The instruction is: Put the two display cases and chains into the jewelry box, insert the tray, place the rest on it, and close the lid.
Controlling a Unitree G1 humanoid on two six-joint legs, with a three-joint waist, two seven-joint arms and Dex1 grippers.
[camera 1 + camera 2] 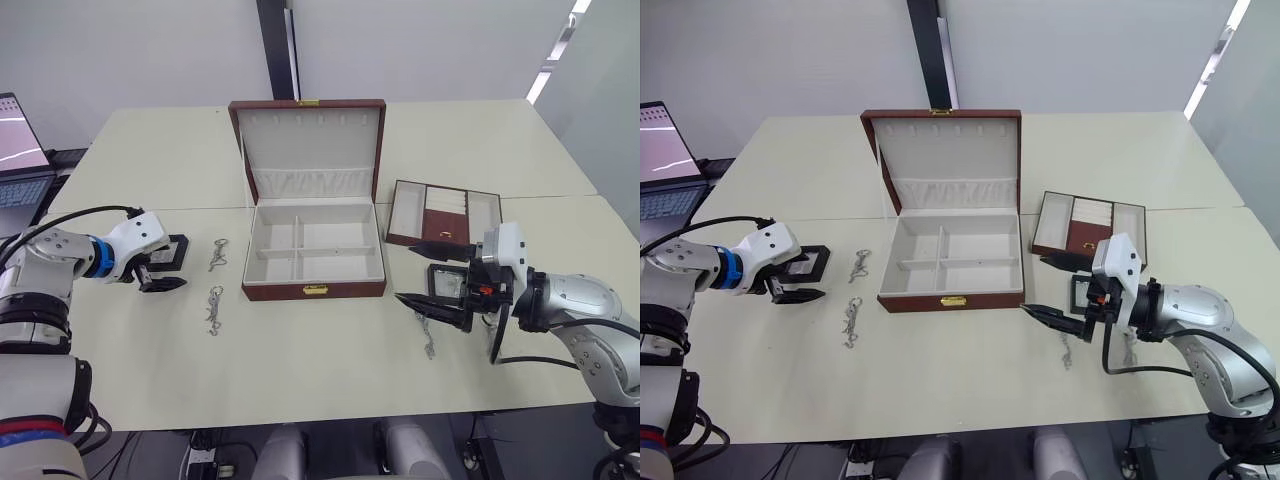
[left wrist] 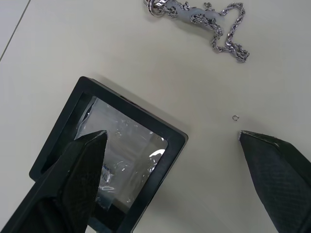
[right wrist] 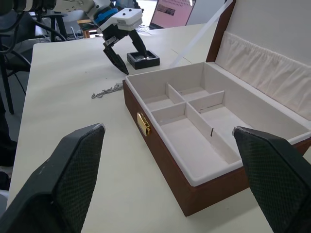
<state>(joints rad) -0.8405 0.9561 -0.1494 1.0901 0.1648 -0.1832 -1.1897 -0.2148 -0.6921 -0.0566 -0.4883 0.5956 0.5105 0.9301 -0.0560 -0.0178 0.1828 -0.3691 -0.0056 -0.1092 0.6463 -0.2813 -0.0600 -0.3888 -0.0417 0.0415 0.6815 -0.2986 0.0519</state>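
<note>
The jewelry box (image 1: 315, 291) stands open at the table's middle, its lid (image 1: 308, 140) upright and its compartments bare. The tray (image 1: 407, 210) lies just right of it. One display case (image 1: 172, 252) rests left of the box under my open left gripper (image 1: 160, 275). In the left wrist view one finger hovers over the case (image 2: 121, 160) and the other over bare table. Two chains (image 1: 218, 254) (image 1: 214, 308) lie between that case and the box. My right gripper (image 1: 405, 271) is wide open and holds nothing, in front of the second display case (image 1: 447, 282). A third chain (image 1: 428, 335) lies beside it.
A laptop (image 1: 15, 150) sits off the table's far left corner. A tiny loose metal ring (image 2: 235, 117) lies on the table near the left case. The table's front edge runs well below both grippers.
</note>
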